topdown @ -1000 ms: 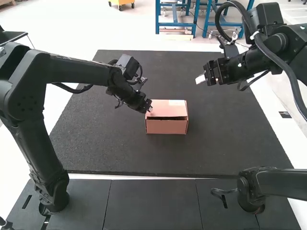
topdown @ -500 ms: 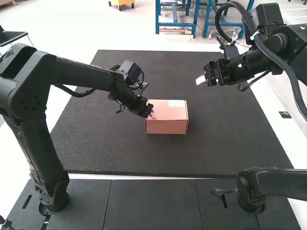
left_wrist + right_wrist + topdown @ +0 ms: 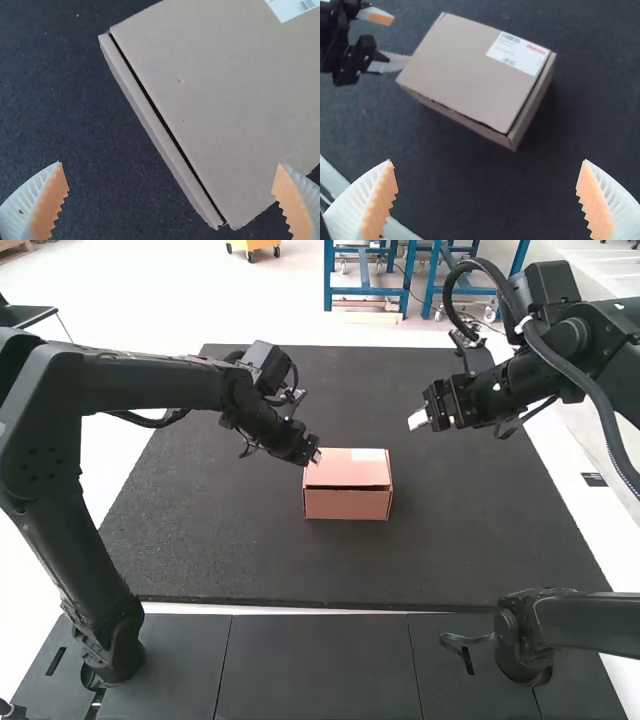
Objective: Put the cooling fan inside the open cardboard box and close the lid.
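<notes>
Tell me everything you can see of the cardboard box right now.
The cardboard box is plain brown and rectangular, with a white label at one corner of its top. Its lid lies down flat, and a thin dark seam runs under the lid's edge. It sits level on the black mat, near the middle. The left gripper, open, hangs at its back left corner; I cannot tell if it touches. The right gripper is well apart.

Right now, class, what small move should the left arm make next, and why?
Probably lift the left pincer away from the box, back to the left: the lid lies flat on the box, though a thin dark gap shows along its edge, and the open pincer hovers just beside it.
</notes>
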Controlling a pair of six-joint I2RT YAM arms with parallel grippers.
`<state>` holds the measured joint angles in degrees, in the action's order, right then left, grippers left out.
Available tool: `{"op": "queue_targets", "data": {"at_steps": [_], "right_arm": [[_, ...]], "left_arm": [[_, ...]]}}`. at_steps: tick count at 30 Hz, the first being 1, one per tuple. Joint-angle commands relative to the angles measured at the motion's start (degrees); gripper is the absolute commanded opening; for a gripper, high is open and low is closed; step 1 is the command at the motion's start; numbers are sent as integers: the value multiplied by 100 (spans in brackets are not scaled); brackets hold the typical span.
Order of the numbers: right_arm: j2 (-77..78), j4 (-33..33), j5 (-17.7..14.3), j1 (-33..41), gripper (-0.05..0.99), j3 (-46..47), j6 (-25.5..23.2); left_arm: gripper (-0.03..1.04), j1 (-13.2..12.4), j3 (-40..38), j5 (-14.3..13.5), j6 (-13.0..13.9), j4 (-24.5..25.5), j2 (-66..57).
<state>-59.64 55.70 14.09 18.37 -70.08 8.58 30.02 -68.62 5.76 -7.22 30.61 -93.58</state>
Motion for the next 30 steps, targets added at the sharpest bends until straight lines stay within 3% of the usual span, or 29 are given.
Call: {"op": "queue_targets", "data": {"at_steps": [1,8,12,14,16,19,24,28,30], "right_arm": [[189,-7,-64,9,81,-32,-23],[347,28,-196,9,81,127,30],[637,-156,-310,9,81,487,65],[831,-455,-380,9,81,715,65],[1059,-842,-503,0,81,962,135],[1402,-1668,-547,9,81,1427,126],[1868,-3074,-785,-35,81,2192,-269],[2105,-3777,-1013,-114,81,2588,-990],[2246,-4076,-1207,-202,83,2878,-1104]], "left_arm": [[96,13,-169,-84,-174,41,455],[96,-5,288,-470,-183,-2,1175],[96,-269,947,-567,-174,-416,1712],[96,-444,1395,-717,-183,-1013,2072],[96,-576,1923,-717,-165,-1831,2423],[95,-717,2582,-717,-148,-2648,2889],[94,-866,3250,-708,-130,-3167,3267],[94,-1218,3566,-611,-113,-3325,3478],[94,-1402,3812,-567,-113,-3676,3601]]}}
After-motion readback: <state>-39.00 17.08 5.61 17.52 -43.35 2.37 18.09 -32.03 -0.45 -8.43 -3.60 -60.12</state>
